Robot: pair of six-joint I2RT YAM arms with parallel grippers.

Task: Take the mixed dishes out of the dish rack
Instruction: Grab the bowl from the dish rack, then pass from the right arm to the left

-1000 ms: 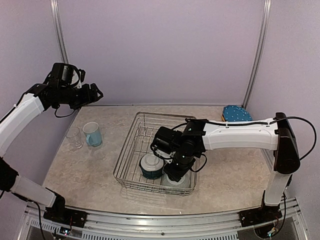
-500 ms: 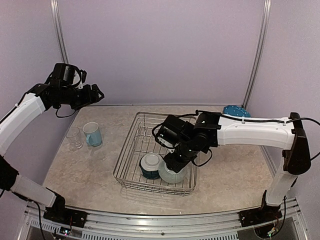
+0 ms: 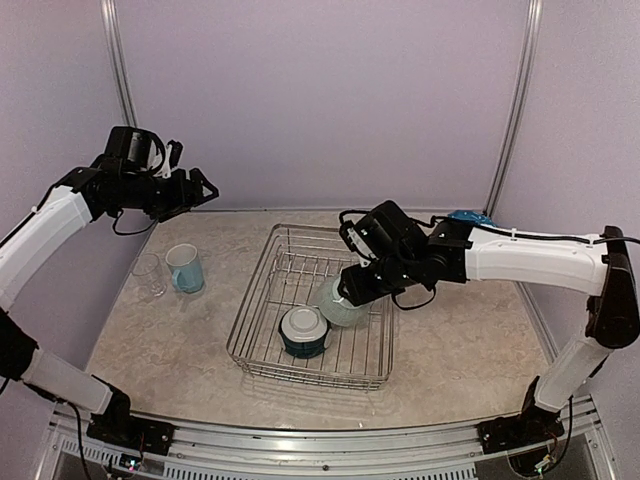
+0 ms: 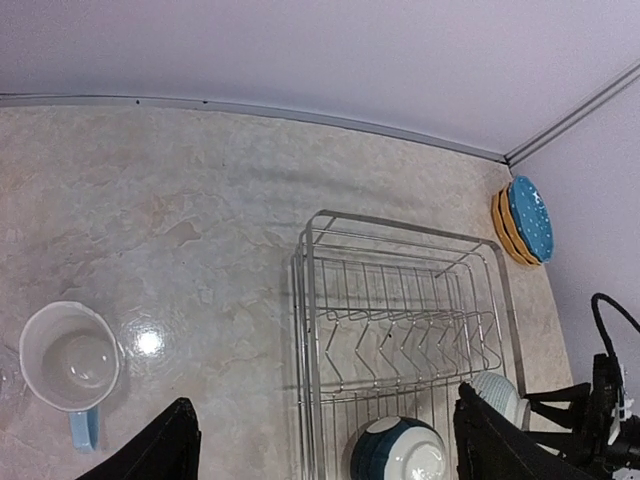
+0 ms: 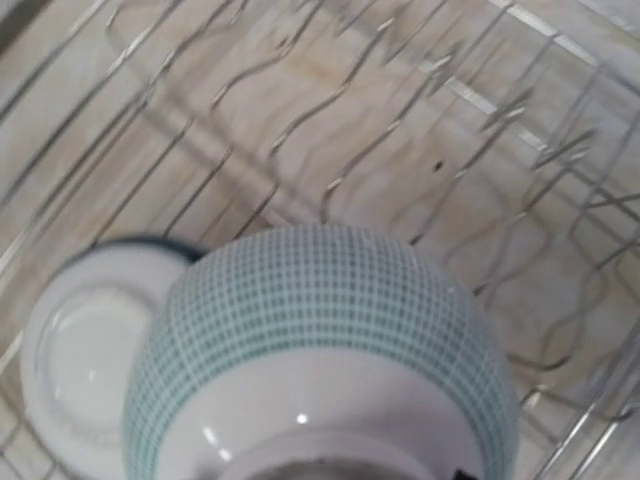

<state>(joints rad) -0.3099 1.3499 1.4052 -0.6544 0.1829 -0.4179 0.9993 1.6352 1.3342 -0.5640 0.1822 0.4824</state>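
The dish rack (image 3: pixel 253 290) (image 4: pixel 305 330) stands mid-table. My right gripper (image 3: pixel 350 288) is shut on a pale teal checked bowl (image 3: pixel 338 306) (image 5: pixel 320 330) and holds it tilted just above the rack's wires (image 5: pixel 330 130); the bowl hides the fingers in the right wrist view. A dark teal bowl (image 3: pixel 303 332) (image 4: pixel 400 455) (image 5: pixel 80 340) lies upside down in the rack's near part. My left gripper (image 3: pixel 196 188) (image 4: pixel 325 455) hovers open and empty, high over the table's back left. The light blue mug (image 3: pixel 185 268) (image 4: pixel 68 362) and clear glass (image 3: pixel 147 275) stand on the table left of the rack.
A blue plate on yellow-orange plates (image 4: pixel 525 222) (image 3: pixel 470 216) sits at the back right corner, partly behind my right arm. The purple walls close in the table at the back and both sides. Upright divider prongs (image 4: pixel 420 345) fill the rack's middle.
My right arm has lifted the pale bowl out of the rack's near right corner and drawn it up and toward the back. The left gripper has shifted slightly right.
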